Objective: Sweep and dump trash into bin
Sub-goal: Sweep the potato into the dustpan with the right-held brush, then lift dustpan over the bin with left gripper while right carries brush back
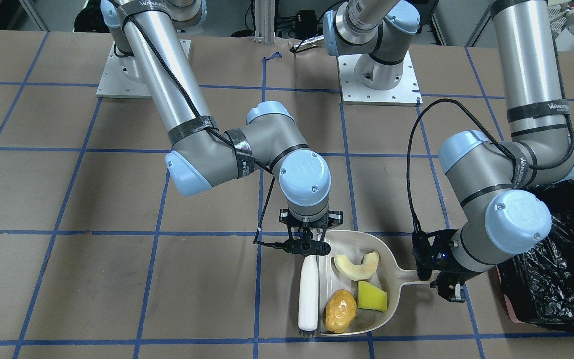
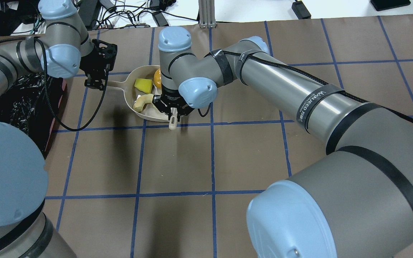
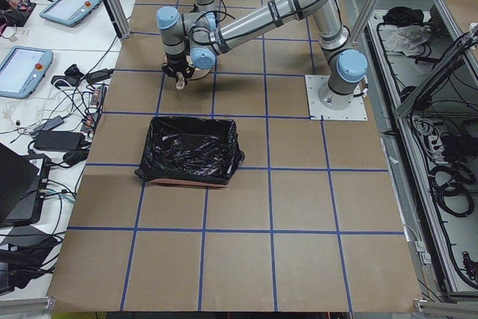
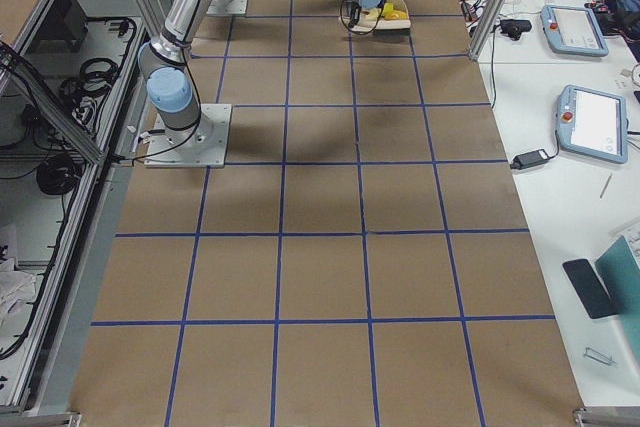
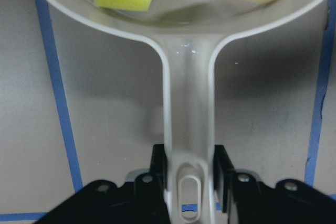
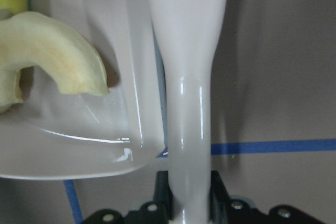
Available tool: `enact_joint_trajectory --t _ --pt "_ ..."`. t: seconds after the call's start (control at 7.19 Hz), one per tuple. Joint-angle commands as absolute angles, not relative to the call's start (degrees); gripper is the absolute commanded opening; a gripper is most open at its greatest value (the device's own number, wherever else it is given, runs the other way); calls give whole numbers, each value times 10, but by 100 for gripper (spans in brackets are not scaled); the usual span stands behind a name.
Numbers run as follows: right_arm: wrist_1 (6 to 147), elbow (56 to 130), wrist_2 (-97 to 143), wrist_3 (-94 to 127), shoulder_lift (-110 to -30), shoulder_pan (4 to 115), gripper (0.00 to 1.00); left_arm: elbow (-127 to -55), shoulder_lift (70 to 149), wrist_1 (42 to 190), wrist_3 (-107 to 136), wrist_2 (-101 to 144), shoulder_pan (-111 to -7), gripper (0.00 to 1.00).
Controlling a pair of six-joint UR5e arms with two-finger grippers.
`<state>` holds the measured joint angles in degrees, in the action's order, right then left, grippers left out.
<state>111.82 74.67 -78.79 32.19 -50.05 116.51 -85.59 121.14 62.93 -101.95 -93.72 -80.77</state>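
Observation:
The beige dustpan (image 1: 391, 259) holds all three pieces of trash: the yellow-brown potato (image 1: 341, 310), the pale melon rind (image 1: 357, 267) and the yellow-green sponge wedge (image 1: 371, 296). My left gripper (image 1: 439, 279) is shut on the dustpan handle (image 5: 188, 129). My right gripper (image 1: 307, 247) is shut on a white brush (image 1: 309, 294) that lies along the pan's open edge. The brush handle (image 6: 189, 77) runs beside the melon rind (image 6: 52, 51) in the right wrist view. The bin (image 1: 556, 269), lined with a black bag, stands just beyond my left gripper.
The table is brown with a blue tape grid. The bin (image 3: 190, 151) sits near the table edge on my left side. Both arm bases (image 1: 379, 85) stand at the robot's edge of the table. Tablets and cables lie on side desks off the table.

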Motion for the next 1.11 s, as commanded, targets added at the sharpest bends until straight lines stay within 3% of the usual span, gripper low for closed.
enact_joint_trajectory --t 0.0,0.42,0.97 --pt "1058 748 -809 287 -526 1138 0 -859 1209 629 -1020 -917 -803 5" --pt "945 750 -846 203 -590 1059 0 -860 1206 630 -1020 -916 -799 5" --pt "940 816 -889 32 -637 885 0 -858 1164 673 -1021 -915 -781 4"
